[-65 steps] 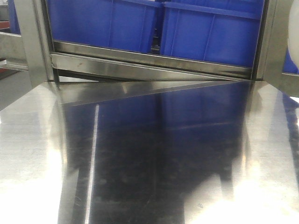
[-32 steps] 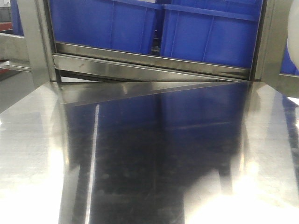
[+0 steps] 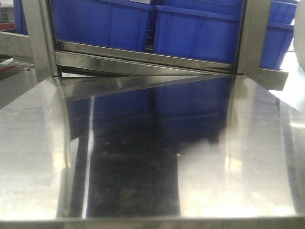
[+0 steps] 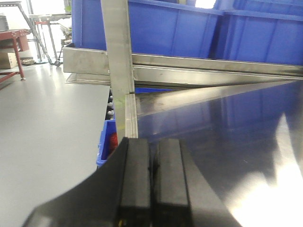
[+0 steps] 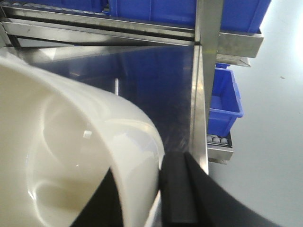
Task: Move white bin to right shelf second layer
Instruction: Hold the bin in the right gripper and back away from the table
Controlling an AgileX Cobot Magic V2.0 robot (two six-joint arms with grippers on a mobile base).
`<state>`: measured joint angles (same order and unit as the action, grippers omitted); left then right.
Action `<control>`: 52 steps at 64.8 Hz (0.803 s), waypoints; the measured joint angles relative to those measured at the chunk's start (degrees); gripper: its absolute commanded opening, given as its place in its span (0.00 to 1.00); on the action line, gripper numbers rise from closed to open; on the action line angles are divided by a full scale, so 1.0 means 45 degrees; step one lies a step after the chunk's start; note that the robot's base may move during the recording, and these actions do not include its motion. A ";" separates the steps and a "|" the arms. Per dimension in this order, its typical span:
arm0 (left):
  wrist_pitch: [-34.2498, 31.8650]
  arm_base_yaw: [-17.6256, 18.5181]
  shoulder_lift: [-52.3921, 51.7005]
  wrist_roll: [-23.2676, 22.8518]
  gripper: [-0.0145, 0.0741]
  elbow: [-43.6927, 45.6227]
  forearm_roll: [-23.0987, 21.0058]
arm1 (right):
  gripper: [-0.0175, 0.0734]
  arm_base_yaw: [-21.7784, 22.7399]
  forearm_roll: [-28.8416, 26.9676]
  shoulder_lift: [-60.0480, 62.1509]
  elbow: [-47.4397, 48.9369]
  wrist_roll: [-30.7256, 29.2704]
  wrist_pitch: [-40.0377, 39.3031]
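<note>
The white bin fills the left of the right wrist view, glossy and cream, held above the steel table. My right gripper is shut on its rim, one finger inside the bin and the other finger outside. In the front view only a sliver of the bin shows at the right edge. My left gripper is shut and empty, above the table's left edge. A rack level with small white rollers shows low on the right under a blue crate; I cannot tell which layer it is.
A flat shiny steel table lies in front, its front edge at the bottom of the view. Blue crates stand on the rack level behind it, between upright steel posts. Another blue crate sits lower right. Grey floor lies on both sides.
The front view has shifted right and back: the rack's right post has slid left in the picture and the table's front edge has come into view. The bin stays at the right edge.
</note>
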<state>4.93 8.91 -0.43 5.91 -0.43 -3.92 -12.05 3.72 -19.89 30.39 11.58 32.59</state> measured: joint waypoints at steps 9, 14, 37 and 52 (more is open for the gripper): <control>0.0000 0.0000 0.0000 0.0000 0.26 0.0000 0.0000 | 0.25 0.0000 0.0000 0.0000 0.0000 0.0000 0.0000; -0.0039 0.0000 0.0000 0.0000 0.26 0.0000 0.0000 | 0.25 0.0000 -0.0022 0.0022 0.0000 0.0000 0.0000; -0.0016 0.0000 0.0000 0.0000 0.26 0.0000 0.0000 | 0.25 0.0000 -0.0022 0.0024 -0.0021 0.0000 0.0002; -0.0016 0.0000 0.0000 0.0000 0.26 0.0000 0.0000 | 0.25 0.0000 -0.0022 0.0003 -0.0021 0.0000 0.0002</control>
<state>4.85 8.91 -0.43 5.91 -0.43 -3.92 -12.05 3.62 -19.88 30.30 11.58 32.59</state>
